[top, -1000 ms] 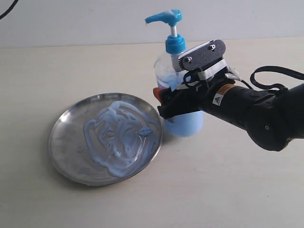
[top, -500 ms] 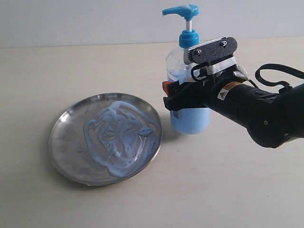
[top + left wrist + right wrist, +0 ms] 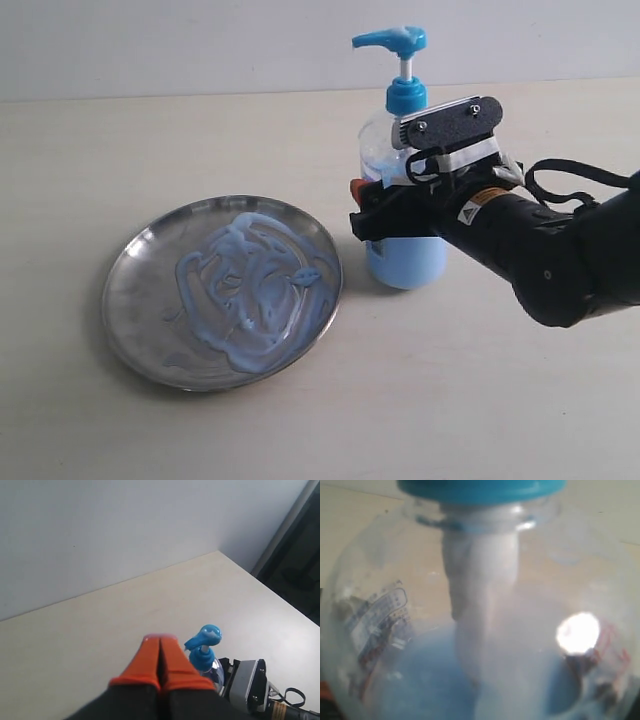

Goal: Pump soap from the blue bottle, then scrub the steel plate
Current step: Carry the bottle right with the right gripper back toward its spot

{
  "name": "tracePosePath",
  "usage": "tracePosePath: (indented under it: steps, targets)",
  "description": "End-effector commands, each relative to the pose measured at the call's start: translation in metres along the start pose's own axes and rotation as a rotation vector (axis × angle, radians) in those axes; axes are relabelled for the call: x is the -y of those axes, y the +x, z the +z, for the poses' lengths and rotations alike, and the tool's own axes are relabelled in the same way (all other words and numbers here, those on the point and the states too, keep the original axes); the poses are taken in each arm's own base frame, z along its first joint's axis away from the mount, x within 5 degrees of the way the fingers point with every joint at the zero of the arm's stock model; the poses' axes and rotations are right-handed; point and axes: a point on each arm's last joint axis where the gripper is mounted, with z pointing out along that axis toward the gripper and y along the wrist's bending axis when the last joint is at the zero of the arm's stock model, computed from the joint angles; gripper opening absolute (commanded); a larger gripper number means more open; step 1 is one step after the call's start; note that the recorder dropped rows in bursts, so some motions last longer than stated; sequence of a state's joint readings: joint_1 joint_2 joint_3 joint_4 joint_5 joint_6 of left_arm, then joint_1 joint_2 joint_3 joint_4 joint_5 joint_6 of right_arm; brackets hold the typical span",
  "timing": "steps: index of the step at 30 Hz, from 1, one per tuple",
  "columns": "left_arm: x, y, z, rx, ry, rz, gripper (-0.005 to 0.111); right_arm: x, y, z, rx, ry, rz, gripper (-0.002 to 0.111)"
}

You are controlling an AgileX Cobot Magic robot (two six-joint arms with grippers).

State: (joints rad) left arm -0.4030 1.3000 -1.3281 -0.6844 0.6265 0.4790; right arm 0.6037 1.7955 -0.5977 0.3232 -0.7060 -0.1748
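Beside blue bottle [image 3: 405, 265] | steel plate [image 3: 140, 290] shiny, round | soap [image 3: 250, 300] pale-blue swirls

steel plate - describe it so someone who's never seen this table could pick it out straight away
On the pale tabletop, look left of the blue bottle in the exterior view. The steel plate lies flat there, just clear of the bottle's base. It is the only round, shiny metal thing, smeared with swirls of pale blue soap.
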Motion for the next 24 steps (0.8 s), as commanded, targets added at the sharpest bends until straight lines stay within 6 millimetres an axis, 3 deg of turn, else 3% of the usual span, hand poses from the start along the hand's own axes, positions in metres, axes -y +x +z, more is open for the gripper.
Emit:
tracePosePath:
  steps: [1, 13, 18, 24]
  targets:
    - [0.000, 0.001, -0.007, 0.024, -0.013, -0.017, 0.000, 0.006, -0.017, -0.007, 0.212, 0.052, 0.000, 0.000]
    - [-0.001, 0.002, -0.009, 0.037, -0.022, -0.019, 0.000, 0.011, -0.009, -0.009, 0.168, 0.090, 0.033, 0.002]
    - [-0.001, 0.002, -0.009, 0.038, -0.023, -0.019, 0.000, 0.010, -0.006, -0.009, 0.139, 0.079, 0.029, 0.022]
    - [-0.001, 0.002, -0.009, 0.039, -0.022, -0.020, 0.000, 0.009, -0.003, -0.008, 0.100, 0.071, 0.017, 0.060]
